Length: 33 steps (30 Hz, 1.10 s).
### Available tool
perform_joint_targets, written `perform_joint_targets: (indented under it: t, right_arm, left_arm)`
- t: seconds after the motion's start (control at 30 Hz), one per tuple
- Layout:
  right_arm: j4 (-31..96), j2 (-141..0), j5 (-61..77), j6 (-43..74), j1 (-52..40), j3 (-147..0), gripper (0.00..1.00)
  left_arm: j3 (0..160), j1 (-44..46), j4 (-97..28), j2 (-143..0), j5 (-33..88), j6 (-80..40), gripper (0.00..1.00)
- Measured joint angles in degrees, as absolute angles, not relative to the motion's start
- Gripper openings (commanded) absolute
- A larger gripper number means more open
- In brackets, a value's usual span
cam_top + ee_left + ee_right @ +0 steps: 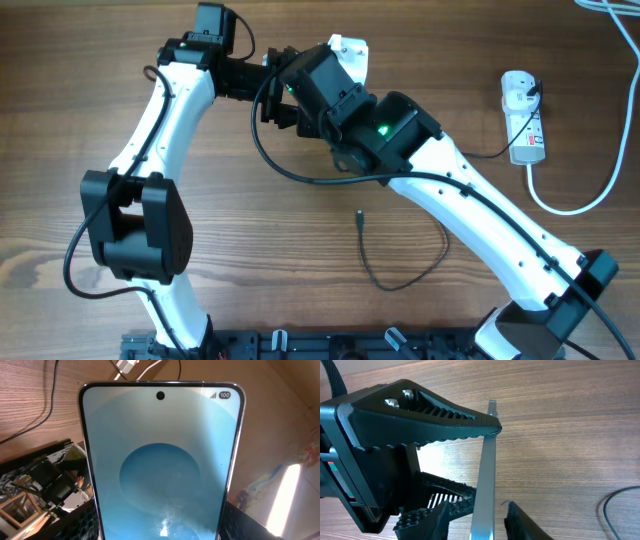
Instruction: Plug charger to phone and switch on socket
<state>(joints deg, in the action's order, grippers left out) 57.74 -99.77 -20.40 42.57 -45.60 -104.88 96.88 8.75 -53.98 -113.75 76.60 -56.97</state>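
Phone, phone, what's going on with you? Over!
Left end effector shut on phone. Right end effector open, astride its edge. Charger loose on table, unplugged.

The phone [485, 470] stands edge-on between the tips of the right end effector [480, 516], with a sliver of gap on each side. The left end effector [160, 527] blocks the space just to its left. To its right and beyond, bare worktop [570, 425] gives free passage. The charger [359, 216] loops behind it, and the socket [524, 120] sits well apart.
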Motion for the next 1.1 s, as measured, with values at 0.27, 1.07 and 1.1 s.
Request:
perform_joint_targets:
  t: [0.27,1.07,1.1]
  right_arm:
    - [56.55,-99.77,-20.43,42.39,-45.6,-104.88,0.2]
    - [57.69,-99.68,-20.88,63.83,-45.19,-104.88,0.04]
    - [58.87,-99.55,-20.75,68.38,-44.84,-104.88,0.04]
  left_arm:
    - [96.88,8.75,-53.98,-113.75,76.6,-56.97,0.73]
    - [96.88,8.73,-53.95,-113.65,78.08,-57.78,1.0]
    - [96.88,8.73,-53.95,-113.65,78.08,-57.78,0.99]
